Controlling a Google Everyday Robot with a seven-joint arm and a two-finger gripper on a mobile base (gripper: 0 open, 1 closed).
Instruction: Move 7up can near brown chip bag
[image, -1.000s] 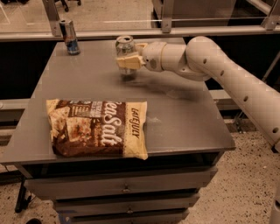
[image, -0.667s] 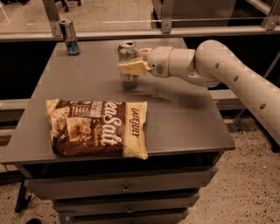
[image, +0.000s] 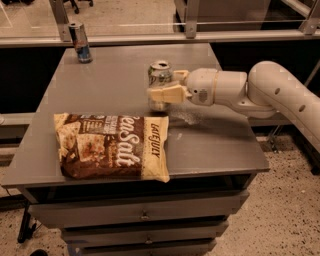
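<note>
The end effector (image: 163, 86) is clenched around the 7up can (image: 160, 70), one cream finger across the can's near wall and the other behind it, at about mid-height. The can sits upright in that grip; I cannot tell whether its base touches the grey counter (image: 215, 140). It looks like thin, smooth aluminium, so I'd judge it light, a bit slippery and easy to dent. A mid-wall hold with a modest squeeze suits it. The brown chip bag (image: 112, 147) lies flat just forward of the end effector, toward the counter's front edge. Its film looks glossy and crinkly, soft and puffy. A slimmer can (image: 80, 42) stands well apart at the far corner.
</note>
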